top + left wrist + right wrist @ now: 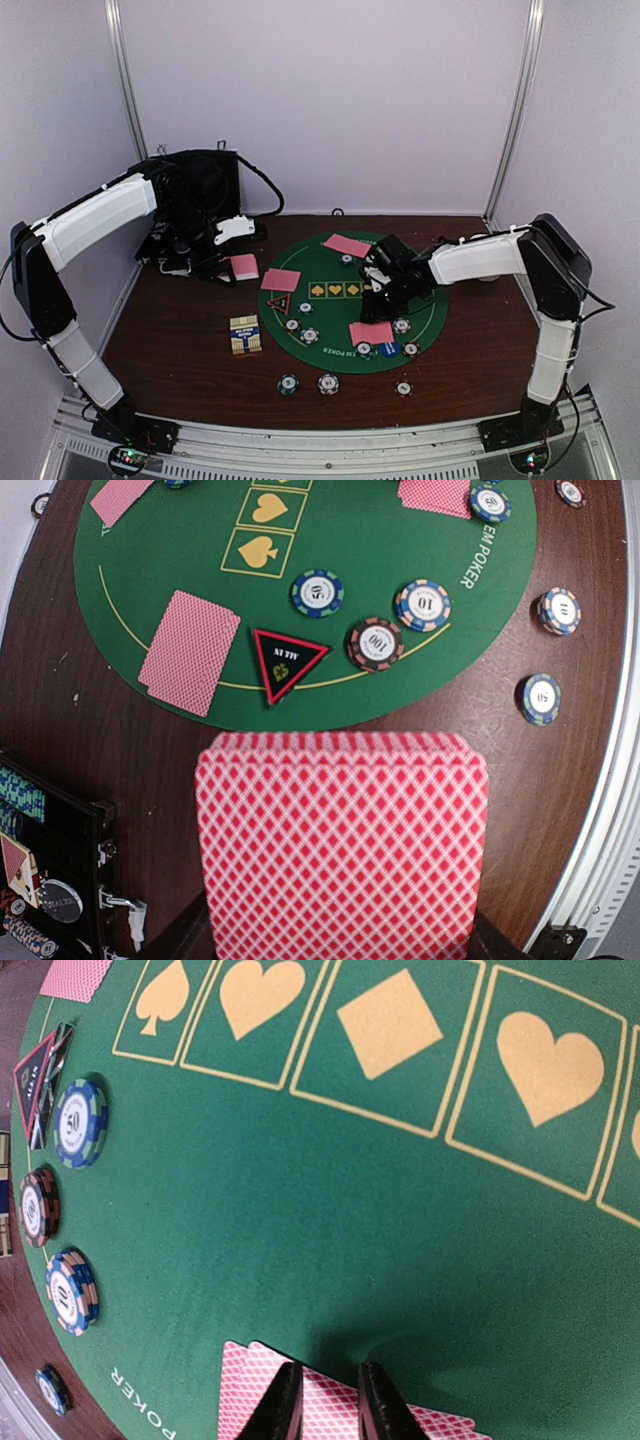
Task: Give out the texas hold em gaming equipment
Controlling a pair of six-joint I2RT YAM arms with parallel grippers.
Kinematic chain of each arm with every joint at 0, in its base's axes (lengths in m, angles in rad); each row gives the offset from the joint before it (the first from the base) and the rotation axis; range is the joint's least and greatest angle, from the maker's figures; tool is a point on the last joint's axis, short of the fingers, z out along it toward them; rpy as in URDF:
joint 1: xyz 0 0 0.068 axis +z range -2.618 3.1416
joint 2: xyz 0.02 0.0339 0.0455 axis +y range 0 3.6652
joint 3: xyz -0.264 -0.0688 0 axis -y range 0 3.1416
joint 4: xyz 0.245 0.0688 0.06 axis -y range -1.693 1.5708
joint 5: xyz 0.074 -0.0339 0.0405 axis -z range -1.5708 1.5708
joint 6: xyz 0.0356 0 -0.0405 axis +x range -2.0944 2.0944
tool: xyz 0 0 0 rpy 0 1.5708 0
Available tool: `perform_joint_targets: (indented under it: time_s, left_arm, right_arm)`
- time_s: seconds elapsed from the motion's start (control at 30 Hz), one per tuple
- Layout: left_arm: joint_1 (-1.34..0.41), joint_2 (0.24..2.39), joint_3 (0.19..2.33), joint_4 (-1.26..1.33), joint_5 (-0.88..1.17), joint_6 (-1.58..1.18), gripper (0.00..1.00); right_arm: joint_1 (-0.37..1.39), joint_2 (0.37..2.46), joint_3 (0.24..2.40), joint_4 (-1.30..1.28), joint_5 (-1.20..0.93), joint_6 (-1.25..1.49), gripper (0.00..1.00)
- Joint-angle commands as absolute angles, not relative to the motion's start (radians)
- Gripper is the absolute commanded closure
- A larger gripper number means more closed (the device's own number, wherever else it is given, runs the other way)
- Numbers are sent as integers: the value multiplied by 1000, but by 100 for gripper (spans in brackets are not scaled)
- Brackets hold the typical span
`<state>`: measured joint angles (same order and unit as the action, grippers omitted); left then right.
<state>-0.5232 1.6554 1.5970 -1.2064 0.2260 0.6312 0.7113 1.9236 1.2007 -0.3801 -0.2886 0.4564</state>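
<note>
Pale booth walls are enclosing a dark wooden bench (180,350), where poker gear is being set out on a round green felt mat (335,345).
A black case (200,190) is being kept at the far left corner. A pink-backed deck (340,850) is being clamped in the left hand (340,940), over bare wood just off the mat's edge. The right hand (328,1400) is being held tips-down on two fanned cards (250,1385) on the felt, its fingers narrowly apart; whether a card is being pinched cannot be told. Striped chips (318,593) and a black-red triangle marker (287,660) are being left on the mat. Cards are judged light, thin, slick and bendable, best slid free and taken by an edge. Chips, stiff and small, are best pinched across the rim.
</note>
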Motion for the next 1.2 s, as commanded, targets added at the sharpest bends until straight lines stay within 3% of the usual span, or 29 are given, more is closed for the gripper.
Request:
perform_joint_targets:
  time_s: [0.0, 0.13, 0.2, 0.5, 0.9, 1.17]
  left_arm:
    - [-517, 1642, 1615, -1208, 246, 644, 100]
    - [-517, 1641, 1615, -1207, 248, 646, 100]
    - [-517, 1640, 1617, -1207, 247, 645, 100]
    - [-517, 1637, 1614, -1207, 267, 639, 100]
    - [-518, 1646, 1627, -1207, 299, 620, 100]
    - [-518, 1644, 1626, -1202, 300, 620, 100]
  right_arm:
    - [722, 1887, 1185, -469, -274, 467, 80]
    - [723, 1856, 1242, -500, -280, 468, 79]
    - [725, 1837, 1286, -504, -296, 482, 73]
    - [776, 1793, 1433, -312, -475, 694, 2]
    - [863, 1970, 1429, 304, -654, 1138, 1]
    - [883, 2074, 1538, 379, -704, 1224, 6]
